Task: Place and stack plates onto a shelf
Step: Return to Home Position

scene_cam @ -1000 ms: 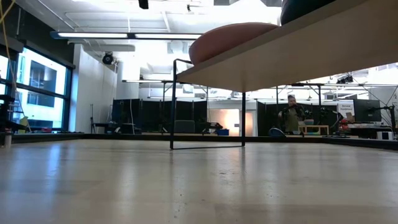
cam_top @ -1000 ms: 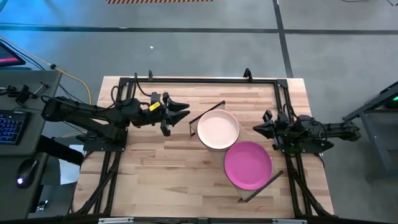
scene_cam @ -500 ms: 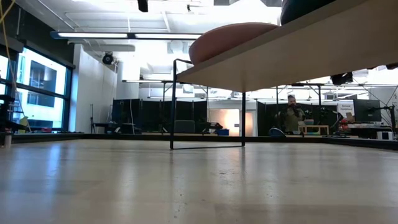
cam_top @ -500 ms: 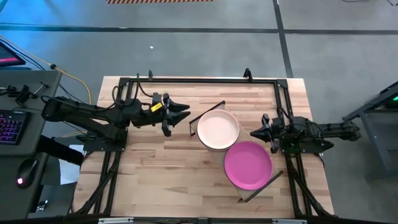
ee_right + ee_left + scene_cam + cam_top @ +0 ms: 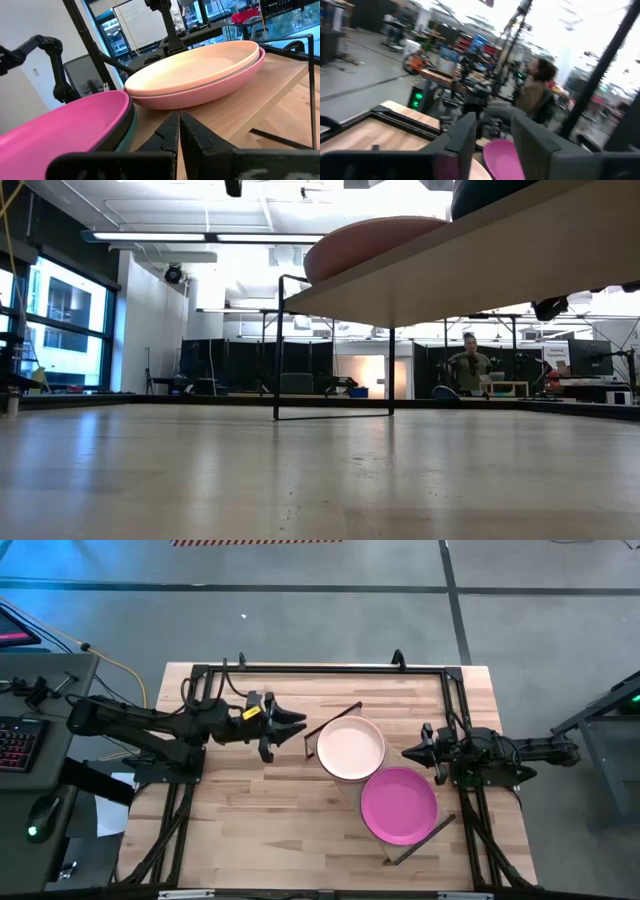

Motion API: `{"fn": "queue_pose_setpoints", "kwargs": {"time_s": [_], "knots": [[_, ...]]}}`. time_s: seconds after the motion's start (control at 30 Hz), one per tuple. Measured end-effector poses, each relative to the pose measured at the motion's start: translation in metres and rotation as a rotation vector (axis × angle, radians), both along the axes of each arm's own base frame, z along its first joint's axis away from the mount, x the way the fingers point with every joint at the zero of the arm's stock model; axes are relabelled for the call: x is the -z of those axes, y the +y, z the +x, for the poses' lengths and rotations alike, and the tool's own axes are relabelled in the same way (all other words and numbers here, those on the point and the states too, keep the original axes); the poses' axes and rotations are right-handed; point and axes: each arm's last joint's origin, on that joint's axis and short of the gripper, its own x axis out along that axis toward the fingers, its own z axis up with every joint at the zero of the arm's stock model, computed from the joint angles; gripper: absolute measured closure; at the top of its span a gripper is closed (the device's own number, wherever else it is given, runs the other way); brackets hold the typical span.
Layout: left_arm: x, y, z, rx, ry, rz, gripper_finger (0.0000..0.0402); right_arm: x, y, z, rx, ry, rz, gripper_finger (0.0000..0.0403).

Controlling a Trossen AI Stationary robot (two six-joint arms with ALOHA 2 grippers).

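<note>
Shelf [image 5: 450, 270] holds cream-topped stack [image 5: 351, 748] and magenta-topped stack [image 5: 399, 804]; left gripper [image 5: 297, 723] gapes empty, right gripper [image 5: 408, 752] pinched together.

- One shelf [image 5: 470, 265].
- Five plates countable, in two stacks.
- Two in first stack: cream plate [image 5: 200, 65], light pink plate [image 5: 210, 92].
- Three in second stack: magenta plate [image 5: 55, 130], black plate [image 5: 130, 117], greenish plate [image 5: 123, 144], only its edge visible.
- Two grippers: left gripper [image 5: 300, 721], right gripper [image 5: 406, 752].
- One person [image 5: 468, 365] in the room behind.

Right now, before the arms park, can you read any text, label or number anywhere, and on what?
No text here can be read.
White sign in the room behind, low view: lettering too small.
Whiteboard, right wrist view: writing too blurred.
Yellow tag behind the left gripper: too small.
Magenta plate: no print seen.
</note>
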Motion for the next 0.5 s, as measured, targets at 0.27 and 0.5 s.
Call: {"fn": "queue_pose_setpoints", "kwargs": {"time_s": [0.27, 0.5], "knots": [[-0.006, 0.013, -0.025, 0.067, 0.084, 0.076, 0.0391, 0.000, 0.000, 0.000, -0.001, 0.005, 0.058, 0.0403], [0.004, 0.011, -0.058, 0.076, 0.067, 0.111, 0.0401, 0.000, 0.000, 0.000, -0.001, 0.005, 0.050, 0.0402]]}}
